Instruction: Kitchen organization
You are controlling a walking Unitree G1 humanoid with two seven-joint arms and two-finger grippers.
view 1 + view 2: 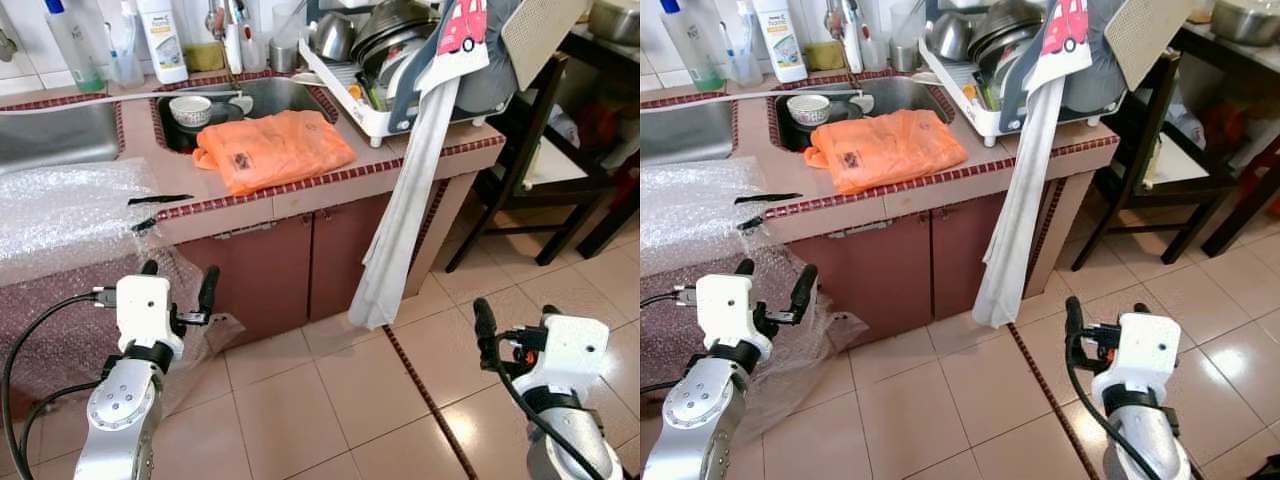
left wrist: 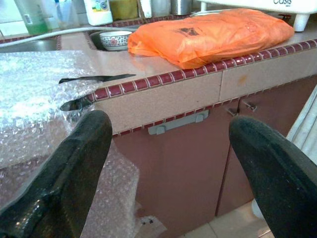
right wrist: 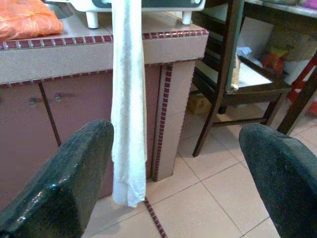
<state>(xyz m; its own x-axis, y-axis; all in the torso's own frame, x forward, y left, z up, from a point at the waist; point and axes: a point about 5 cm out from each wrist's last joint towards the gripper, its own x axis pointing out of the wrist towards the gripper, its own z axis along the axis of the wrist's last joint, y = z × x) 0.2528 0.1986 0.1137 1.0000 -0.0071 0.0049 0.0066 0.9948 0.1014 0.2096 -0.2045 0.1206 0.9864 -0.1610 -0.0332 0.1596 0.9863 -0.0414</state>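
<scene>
My left tool [image 1: 180,285] and right tool [image 1: 515,318] hang released, low before the cabinet. The orange plastic bag [image 1: 272,148] lies on the tabletop [image 1: 380,170] edge; I risk snagging the bubble wrap [image 1: 70,210] or hanging white towel [image 1: 405,210].

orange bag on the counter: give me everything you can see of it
The orange bag is thin, crinkly plastic, by its look, with a small dark print on top. It lies flat and loosely folded, partly filled, its contents hidden. It rests on the tan counter at the front edge of the sink, one end drooping over the sink rim near a patterned bowl. The white dish rack stands just beside it; whether they touch is unclear. Neither pincer touches it.
</scene>
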